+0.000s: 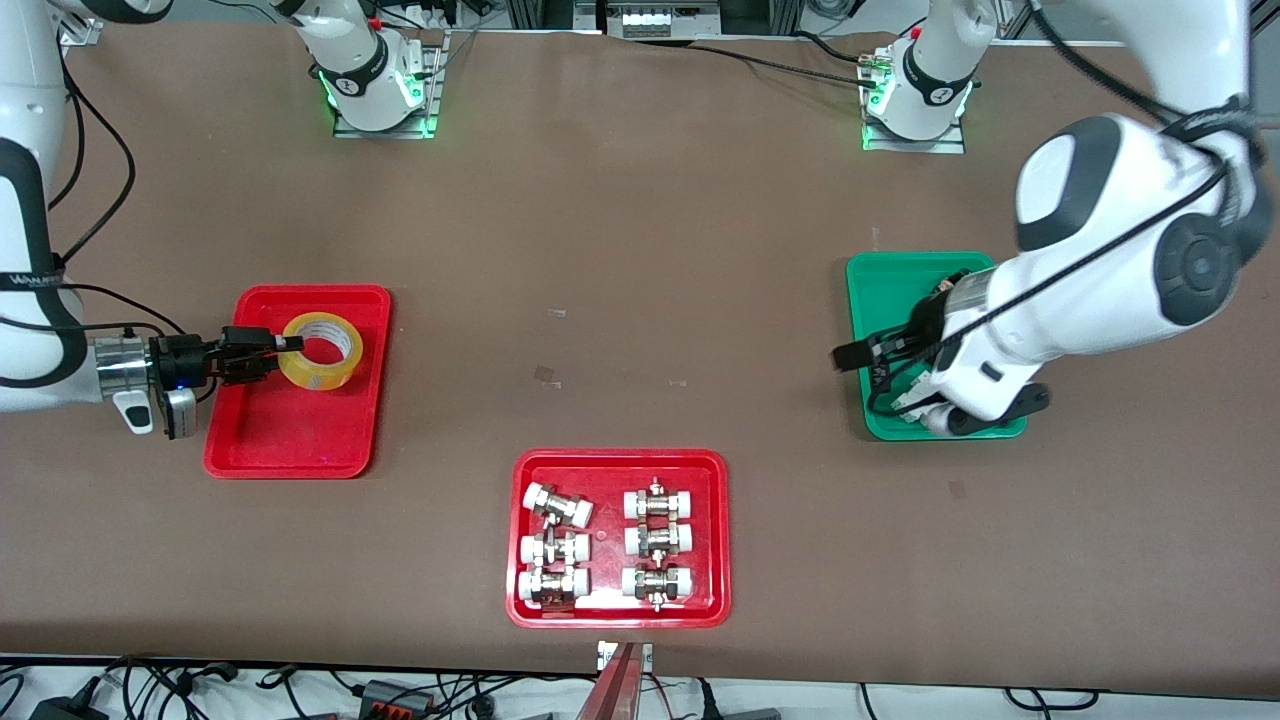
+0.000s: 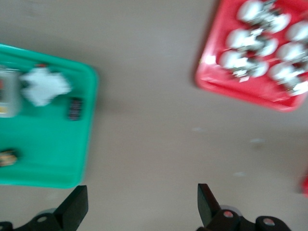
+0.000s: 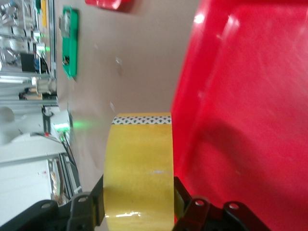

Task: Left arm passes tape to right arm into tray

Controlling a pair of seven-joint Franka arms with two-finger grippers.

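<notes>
1. The right arm's black two-finger gripper [image 1: 285, 345], on its shiny silver wrist, pinches the wall of the wide roll of yellowish translucent packing tape [image 1: 321, 351] over the red rectangular plastic tray with rounded corners [image 1: 298, 440] at the right arm's end of the table.

2. In the right wrist view, the black fingers [image 3: 91, 204] press the yellow band of the tape [image 3: 138, 168] between them, one finger on each flat side of the roll, with the red tray floor [image 3: 250, 120] just beside it.

3. The roll still hangs above the tray floor.

4. The left arm's gripper [image 1: 878, 352], on its boxy white wrist, moves quickly over the green plastic tray [image 1: 880, 285] at the left arm's end, its fingers [image 2: 74, 208] spread wide and holding nothing.

5. The hand-over looks complete; what appears to remain is the set-down and release.

6. To do that well, the roll should be lowered until it is seated inside the low rim and clear of the tray edge, the fingers opened only once it is supported, and the gripper drawn away without either finger catching the pale core.

7. A second red tray holding white-capped metal fittings [image 1: 618, 537] lies nearer the front camera, well apart.
</notes>
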